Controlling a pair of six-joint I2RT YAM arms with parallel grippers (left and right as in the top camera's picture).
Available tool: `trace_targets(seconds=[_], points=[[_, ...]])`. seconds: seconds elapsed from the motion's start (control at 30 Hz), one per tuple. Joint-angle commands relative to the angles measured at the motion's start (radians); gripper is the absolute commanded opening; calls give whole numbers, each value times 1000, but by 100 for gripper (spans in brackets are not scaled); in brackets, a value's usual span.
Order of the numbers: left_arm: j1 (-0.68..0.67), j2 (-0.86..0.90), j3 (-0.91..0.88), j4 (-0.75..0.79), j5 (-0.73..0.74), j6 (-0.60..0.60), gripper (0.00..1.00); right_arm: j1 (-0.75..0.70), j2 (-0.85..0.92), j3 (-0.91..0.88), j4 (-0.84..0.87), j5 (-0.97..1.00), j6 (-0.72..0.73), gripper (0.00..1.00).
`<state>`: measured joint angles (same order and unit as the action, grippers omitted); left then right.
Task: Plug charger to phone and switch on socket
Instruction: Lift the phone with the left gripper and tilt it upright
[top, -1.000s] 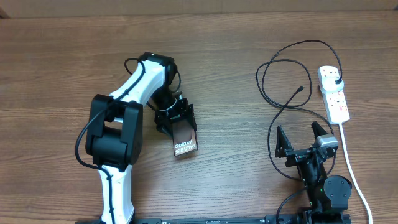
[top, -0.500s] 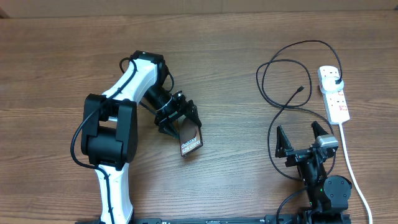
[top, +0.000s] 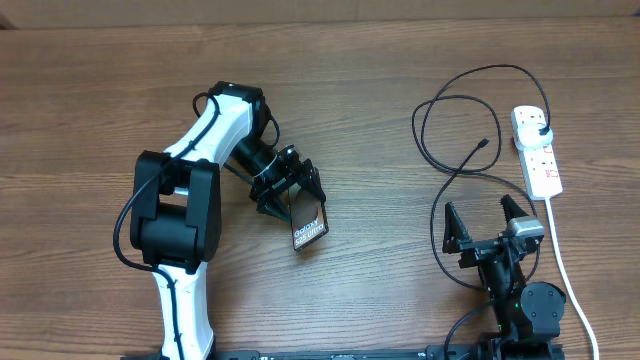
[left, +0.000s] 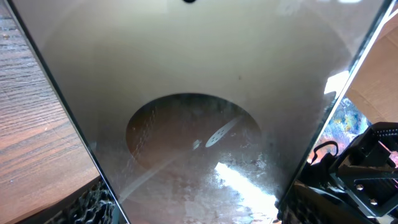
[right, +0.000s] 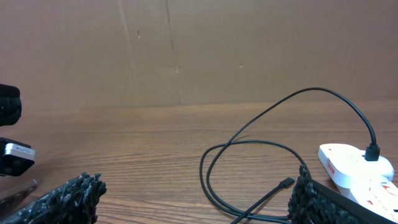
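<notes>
Phone lettering shows only overhead; left end effector clamps it, right end effector spread empty.

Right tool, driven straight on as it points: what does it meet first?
Likely the charger's cable, looped just ahead of the right tool, if it travels low enough; height is unclear.

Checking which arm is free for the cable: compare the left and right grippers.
The left gripper is shut on the phone; the right gripper is open and empty. The left arm is stretched out toward mid-table, while the right arm is folded close to its base, near the charger. Both grippers are black with two fingers.
</notes>
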<state>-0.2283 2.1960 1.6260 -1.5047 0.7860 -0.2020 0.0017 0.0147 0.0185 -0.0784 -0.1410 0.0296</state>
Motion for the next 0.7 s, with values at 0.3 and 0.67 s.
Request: trace_targets(seconds=[0.3,0.67], points=[[13,8,27,-55,154,95,60,4,-12,-10,5,6,-1,100],[106,8,27,-114,239,158,59,4,-12,-10,5,6,-1,100]])
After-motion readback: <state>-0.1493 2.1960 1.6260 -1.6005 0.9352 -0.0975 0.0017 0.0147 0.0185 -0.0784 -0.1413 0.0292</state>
